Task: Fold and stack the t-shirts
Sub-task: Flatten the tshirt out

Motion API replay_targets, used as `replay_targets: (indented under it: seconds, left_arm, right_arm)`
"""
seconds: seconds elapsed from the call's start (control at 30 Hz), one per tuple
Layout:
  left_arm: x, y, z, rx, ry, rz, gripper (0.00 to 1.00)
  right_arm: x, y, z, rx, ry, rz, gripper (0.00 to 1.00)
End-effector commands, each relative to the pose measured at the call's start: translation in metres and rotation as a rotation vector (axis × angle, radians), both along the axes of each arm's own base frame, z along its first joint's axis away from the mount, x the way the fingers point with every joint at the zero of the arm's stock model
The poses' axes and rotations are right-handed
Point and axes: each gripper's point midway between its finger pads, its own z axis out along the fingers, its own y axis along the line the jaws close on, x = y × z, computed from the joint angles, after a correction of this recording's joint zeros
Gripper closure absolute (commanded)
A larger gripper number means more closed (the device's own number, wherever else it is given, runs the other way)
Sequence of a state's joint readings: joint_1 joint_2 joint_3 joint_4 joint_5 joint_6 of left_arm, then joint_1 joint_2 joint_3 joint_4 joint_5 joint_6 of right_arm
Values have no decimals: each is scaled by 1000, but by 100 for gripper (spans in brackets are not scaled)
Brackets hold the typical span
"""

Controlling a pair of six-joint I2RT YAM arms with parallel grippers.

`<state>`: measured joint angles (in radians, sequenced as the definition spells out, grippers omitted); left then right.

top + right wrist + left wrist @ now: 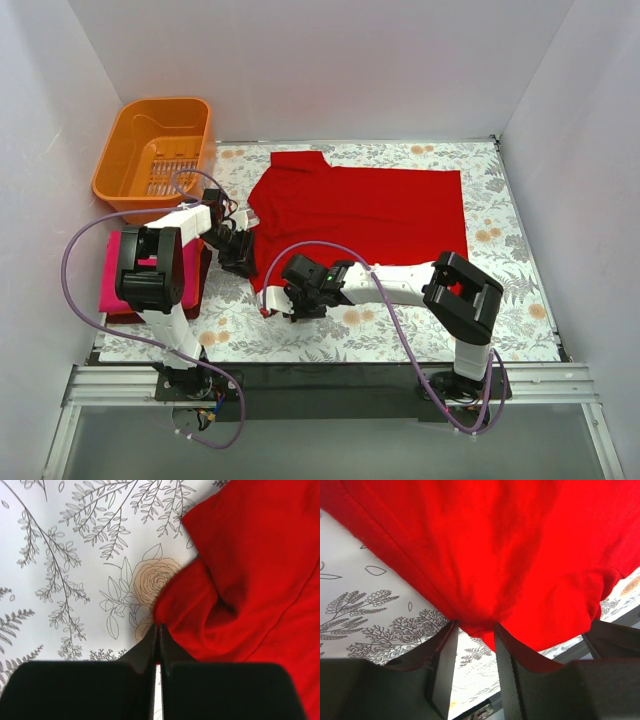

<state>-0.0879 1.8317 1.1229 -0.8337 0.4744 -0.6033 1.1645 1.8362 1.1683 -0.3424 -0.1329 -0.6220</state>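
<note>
A bright red t-shirt [370, 215] lies spread on the floral cloth, collar to the left. My left gripper [240, 255] is at its left edge, part open around a bunched bit of the red shirt [495, 545]. That bit lies loosely between the fingertips [501, 640]. My right gripper [283, 300] is at the shirt's near-left corner, its jaws pressed together on a folded edge of the shirt [250, 580]. A folded magenta-pink shirt [112, 280] lies on a dark red one [125, 318] at the left, partly hidden by the left arm.
An orange slotted basket [155, 145] stands at the back left. The floral cloth [400, 320] covers the table. White walls close in the left, back and right sides. The folded stack sits close beside the left arm's elbow.
</note>
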Motion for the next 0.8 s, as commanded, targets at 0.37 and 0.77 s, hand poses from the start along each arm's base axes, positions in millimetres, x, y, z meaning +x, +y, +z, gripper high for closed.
replay_targets:
  seconds: [0.37,0.77]
  left_arm:
    - [30,16,-24,115,-25,12,78]
    - [43,9,-6,52,-64,7,72]
  right_arm:
    - [-10,-67,23,20,83,25,99]
    - [-23,-47,31,66,260,18,72]
